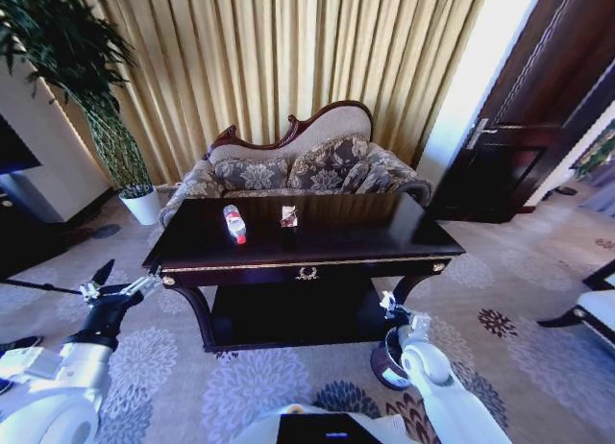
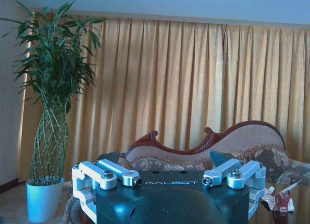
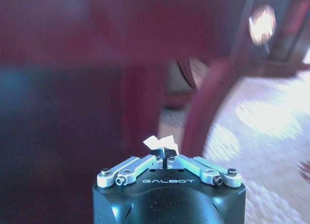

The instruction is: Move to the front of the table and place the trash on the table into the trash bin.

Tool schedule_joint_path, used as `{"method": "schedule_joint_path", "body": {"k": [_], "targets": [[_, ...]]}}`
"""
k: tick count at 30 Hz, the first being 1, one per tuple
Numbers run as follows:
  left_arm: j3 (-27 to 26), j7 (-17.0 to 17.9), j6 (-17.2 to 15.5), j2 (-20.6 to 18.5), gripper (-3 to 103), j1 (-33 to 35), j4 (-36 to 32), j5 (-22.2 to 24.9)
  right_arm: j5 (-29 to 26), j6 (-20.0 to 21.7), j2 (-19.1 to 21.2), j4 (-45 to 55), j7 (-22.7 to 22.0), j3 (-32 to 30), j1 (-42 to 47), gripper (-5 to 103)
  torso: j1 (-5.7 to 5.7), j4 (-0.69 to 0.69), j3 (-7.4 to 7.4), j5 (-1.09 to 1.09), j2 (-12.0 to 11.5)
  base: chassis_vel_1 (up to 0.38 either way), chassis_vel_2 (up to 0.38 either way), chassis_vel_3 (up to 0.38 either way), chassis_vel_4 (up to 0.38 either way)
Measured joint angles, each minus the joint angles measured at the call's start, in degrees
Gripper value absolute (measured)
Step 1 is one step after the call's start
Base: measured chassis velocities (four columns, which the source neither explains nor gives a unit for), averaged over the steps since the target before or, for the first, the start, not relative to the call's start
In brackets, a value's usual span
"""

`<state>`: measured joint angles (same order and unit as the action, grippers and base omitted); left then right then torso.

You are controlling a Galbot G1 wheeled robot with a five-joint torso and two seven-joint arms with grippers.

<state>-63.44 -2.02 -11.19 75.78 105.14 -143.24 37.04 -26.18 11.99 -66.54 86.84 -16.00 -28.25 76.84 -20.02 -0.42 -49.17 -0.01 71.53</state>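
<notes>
The dark-brown table stands straight ahead. On its top lie a clear bottle with a red label and a small brownish-white wrapper, also the wrapper at the left wrist view's edge. My left gripper hovers open off the table's left front corner, the left gripper holding nothing. My right gripper hangs by the table's right front leg, just above the round dark trash bin. The right gripper is shut on a scrap of white paper.
A patterned sofa stands behind the table against gold curtains. A tall plant in a white pot is at the back left. A dark door is at the right, a white bench at the right edge. Patterned carpet surrounds the table.
</notes>
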Motion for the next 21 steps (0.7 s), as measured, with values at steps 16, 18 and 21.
{"method": "schedule_joint_path", "body": {"k": [16, 18, 21], "targets": [[-0.2, 0.0, 0.0, 0.7, 100, 0.2, 0.0, -1.0, 7.0, -6.9, 1.0, -31.3, 1.4, 1.9, -12.5, 17, -0.01, 0.00, 0.00, 0.00, 0.0, 0.000, 0.000, 0.000, 0.000], [-0.1, 0.0, 0.0, 0.7, 100, 0.3, 0.0, -1.1, 7.2, -7.0, 1.0, -31.8, 1.3, 1.9, -12.8, 22, -0.01, 0.00, -0.01, 0.00, 0.0, 0.000, 0.000, 0.000, 0.000], [-0.1, 0.0, 0.0, 0.7, 100, 0.4, 0.0, -1.2, 7.4, -7.2, 1.1, -31.8, 1.1, 1.9, -12.9, 33, -0.01, -0.01, -0.01, 0.00, 0.0, 0.000, 0.000, 0.000, 0.000]]}}
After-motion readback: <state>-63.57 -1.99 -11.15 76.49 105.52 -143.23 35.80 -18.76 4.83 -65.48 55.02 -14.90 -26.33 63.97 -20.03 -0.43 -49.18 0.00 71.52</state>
